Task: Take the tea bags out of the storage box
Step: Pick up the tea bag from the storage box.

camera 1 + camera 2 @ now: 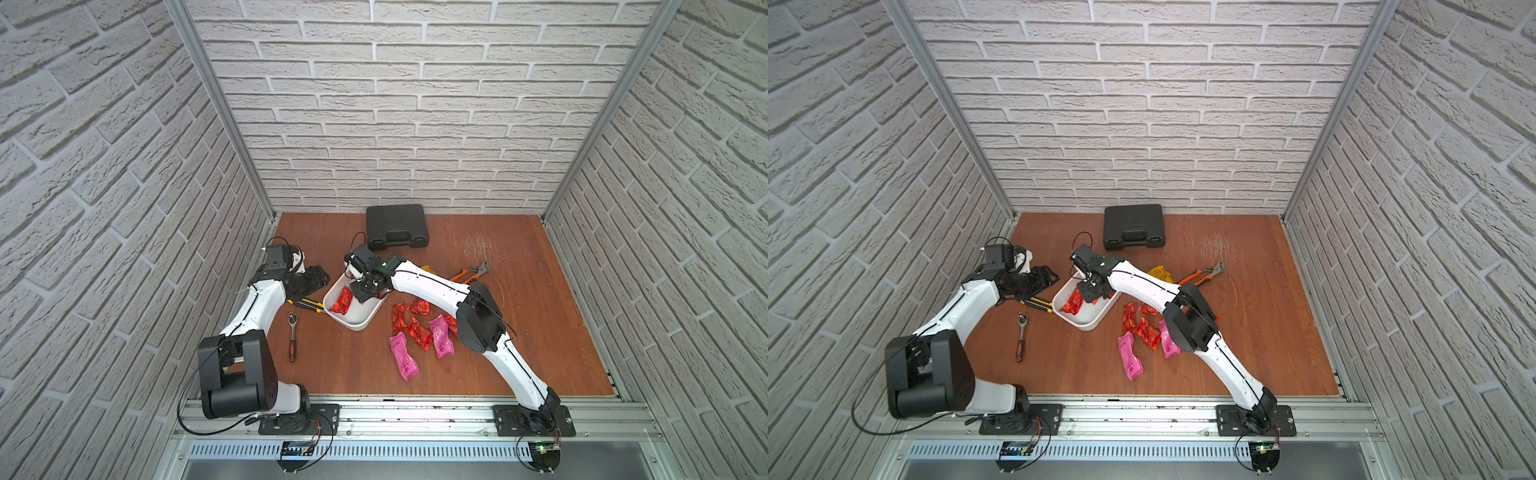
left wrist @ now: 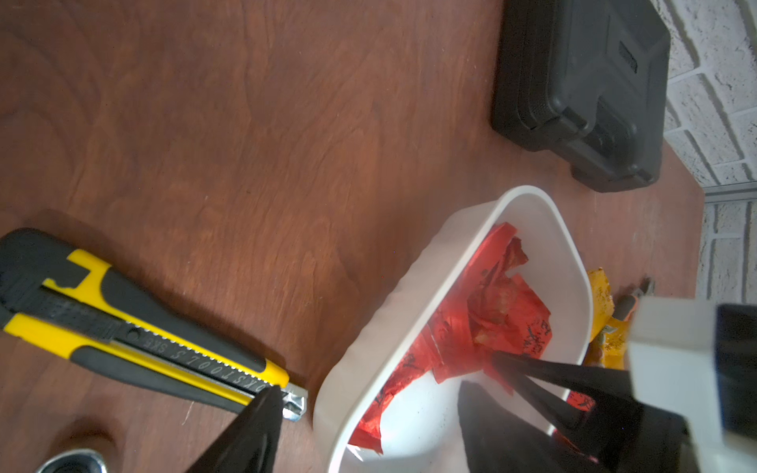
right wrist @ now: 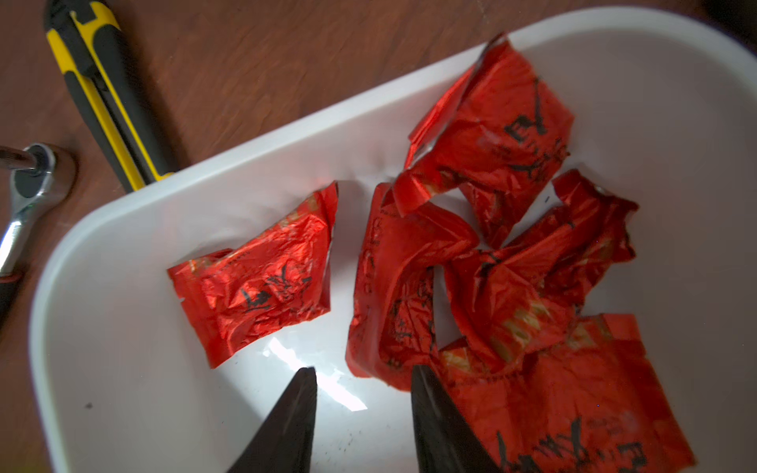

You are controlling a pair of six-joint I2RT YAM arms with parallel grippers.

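Note:
The white storage box [image 1: 358, 325] sits mid-table with several red tea bags [image 3: 258, 282] crumpled on its floor. My right gripper [image 3: 362, 370] reaches down into the box, open. Bare white floor shows between its fingers, and one finger [image 3: 434, 409] touches the edge of a red bag [image 3: 393, 286]. My left gripper [image 2: 368, 388] is open at the box's left end, held above and just outside it. Red tea bags [image 1: 417, 332], two pink ones [image 1: 403, 358] and a yellow one [image 1: 1160, 274] lie on the table to the right of the box.
A yellow-and-black utility knife [image 2: 123, 327] lies against the box's left side, with a ratchet wrench [image 1: 292, 336] nearer the front. A black hard case [image 1: 397, 226] stands at the back wall. Orange-handled pliers [image 1: 473, 272] lie to the right, behind my right arm.

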